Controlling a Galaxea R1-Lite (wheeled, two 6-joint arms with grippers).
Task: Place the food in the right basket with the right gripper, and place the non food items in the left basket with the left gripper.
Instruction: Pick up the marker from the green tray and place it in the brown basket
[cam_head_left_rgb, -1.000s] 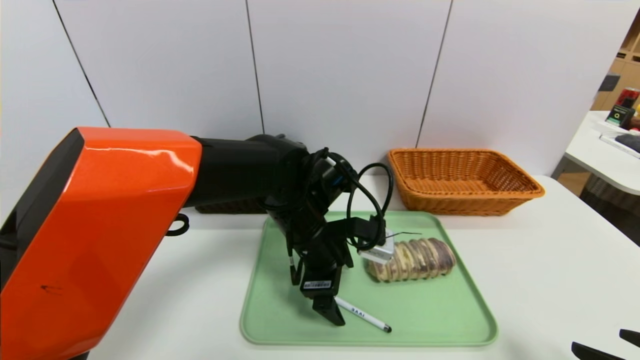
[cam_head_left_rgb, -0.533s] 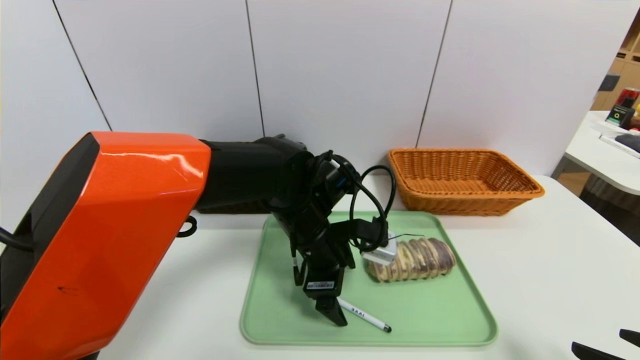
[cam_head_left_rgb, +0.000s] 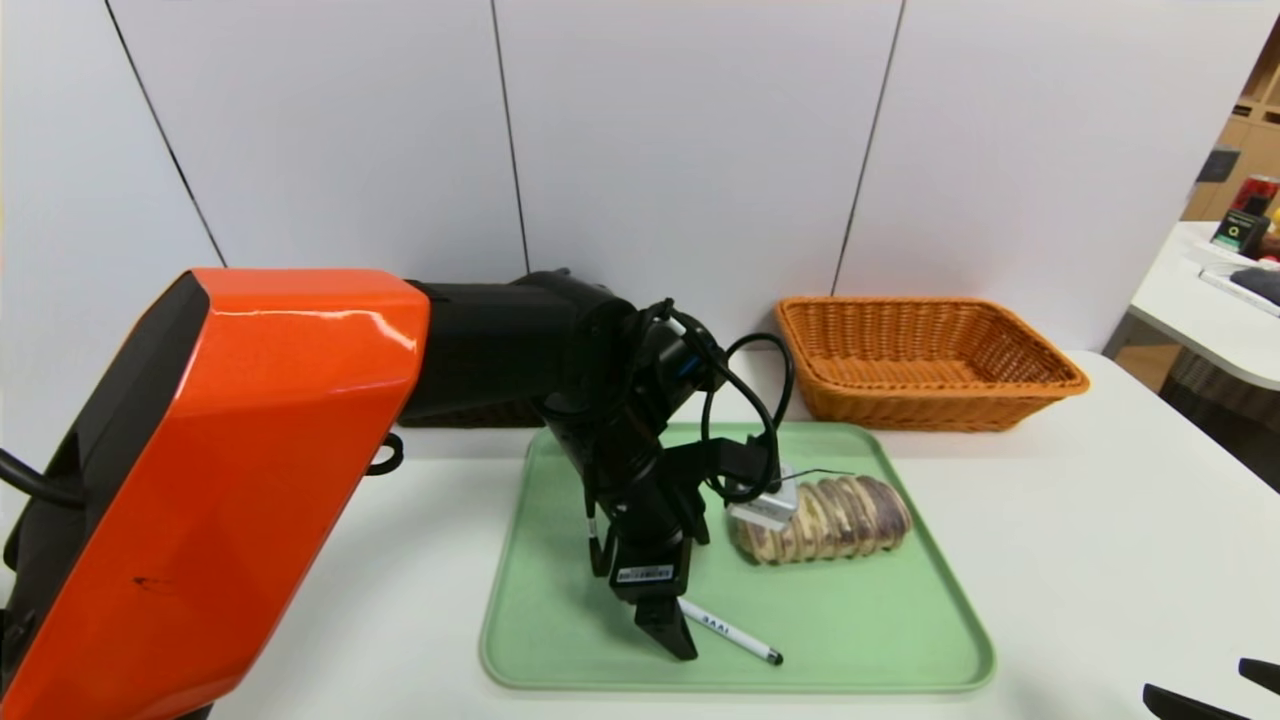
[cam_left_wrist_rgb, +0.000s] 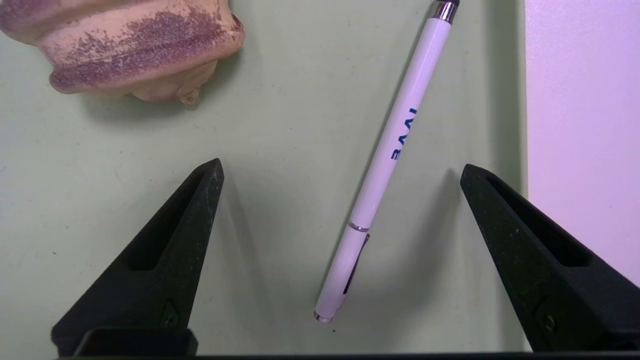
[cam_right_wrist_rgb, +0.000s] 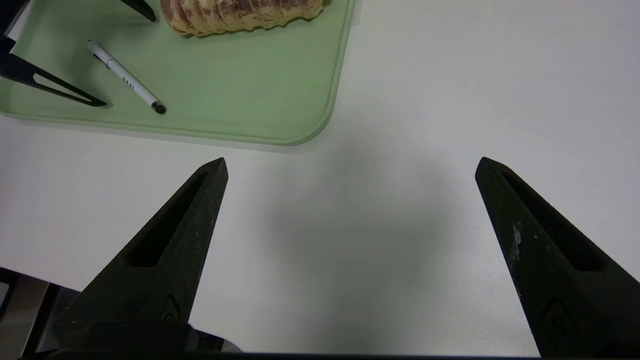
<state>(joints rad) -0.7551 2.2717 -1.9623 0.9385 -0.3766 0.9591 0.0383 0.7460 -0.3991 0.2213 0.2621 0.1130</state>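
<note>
One pen (cam_left_wrist_rgb: 382, 160) on green tray (cam_head_left_rgb: 840, 640), between wide-apart jaws of left gripper (cam_left_wrist_rgb: 342, 162); right gripper (cam_right_wrist_rgb: 351, 162), jaws apart, over white table (cam_right_wrist_rgb: 425, 90) near tray

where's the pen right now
In the head view, the pen lies near the green tray's front edge, between the left gripper's open fingers.

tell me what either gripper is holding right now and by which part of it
Nothing is held: the left gripper is open around the pen, and the right gripper is open above the bare table.
</note>
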